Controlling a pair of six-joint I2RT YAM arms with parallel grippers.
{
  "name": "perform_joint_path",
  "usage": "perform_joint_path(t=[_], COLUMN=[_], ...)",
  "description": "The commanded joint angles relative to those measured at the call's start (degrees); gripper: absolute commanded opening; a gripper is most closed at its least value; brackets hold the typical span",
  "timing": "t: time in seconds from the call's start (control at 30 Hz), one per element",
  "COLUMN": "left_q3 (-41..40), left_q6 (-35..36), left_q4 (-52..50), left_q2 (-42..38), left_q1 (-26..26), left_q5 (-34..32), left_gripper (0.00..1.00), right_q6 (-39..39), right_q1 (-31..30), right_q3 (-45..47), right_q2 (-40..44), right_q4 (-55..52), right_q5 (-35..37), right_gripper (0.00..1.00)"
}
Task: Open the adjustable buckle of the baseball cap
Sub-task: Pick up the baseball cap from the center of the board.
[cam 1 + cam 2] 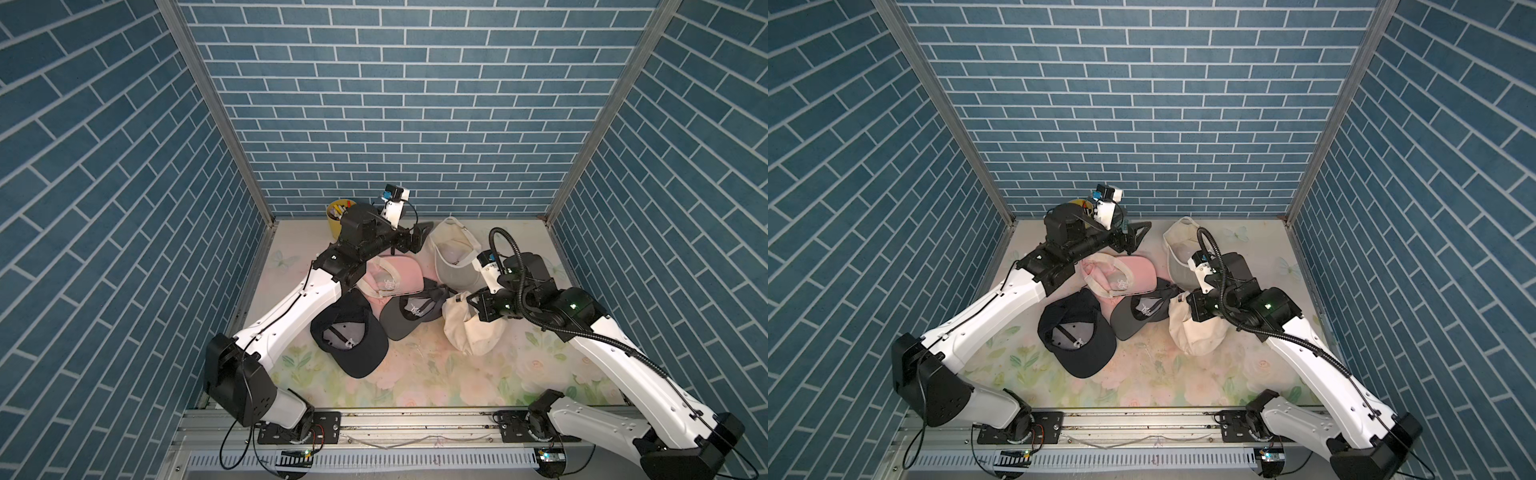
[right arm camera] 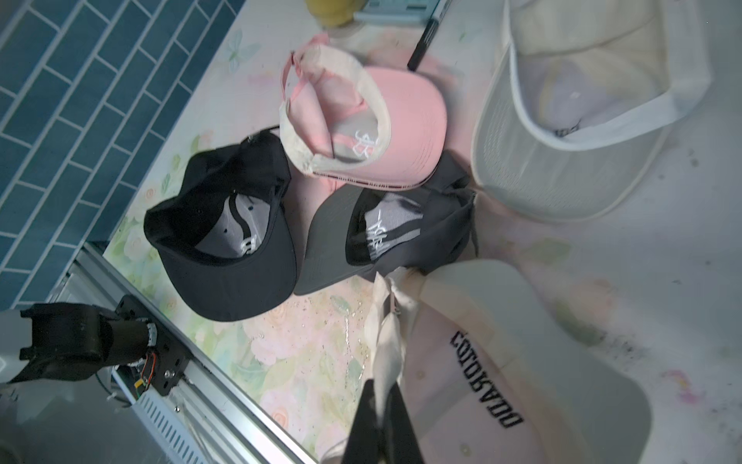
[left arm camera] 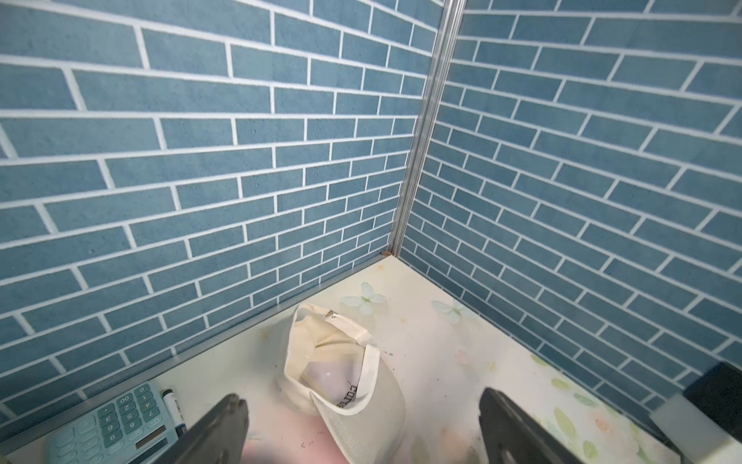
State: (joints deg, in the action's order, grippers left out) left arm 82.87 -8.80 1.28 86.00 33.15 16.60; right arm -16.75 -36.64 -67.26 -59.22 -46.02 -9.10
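Five caps crowd the table's middle, leaving its near strip free. The right gripper pinches the cream cap's strap. The left gripper gapes wide near the back wall.

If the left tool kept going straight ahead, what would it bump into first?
Most likely the blue tiled wall near the corner, straight ahead of the open left tool, with the upturned cream cap well below its path; depth is unclear.

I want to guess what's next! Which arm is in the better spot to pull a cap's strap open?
Probably right. The right fingers pinch the strap of the cream cap; the left fingers stand open at the back, holding nothing.
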Motion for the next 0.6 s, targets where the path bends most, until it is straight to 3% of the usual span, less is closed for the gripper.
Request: perform_joint_path(t=[0.0,0.3,0.57], left_q3=[5.56,4.72,-4.79], left_q6=[-3.24,0.02,7.32], left_q4=[-7.21,-6.60,4.25], left_q2=[1.97,1.76,-1.14], left_q1=[0.10,3.76,13.94], left_q5=[-0.14,-8.27,-22.09], left_gripper=[0.94,0.93,0.92], right_q6=[-2.73,-19.45,-37.66], right_q1=[0.47,0.55,-0.54], right_q3=[-3.83,-0.60,-1.23], right_q2=[1.75,-0.96,-6.83], right_q4=[0.92,16.95,22.60], right_q5=[8.45,32.11,45.85], right_gripper=[0.00,0.00,0.00])
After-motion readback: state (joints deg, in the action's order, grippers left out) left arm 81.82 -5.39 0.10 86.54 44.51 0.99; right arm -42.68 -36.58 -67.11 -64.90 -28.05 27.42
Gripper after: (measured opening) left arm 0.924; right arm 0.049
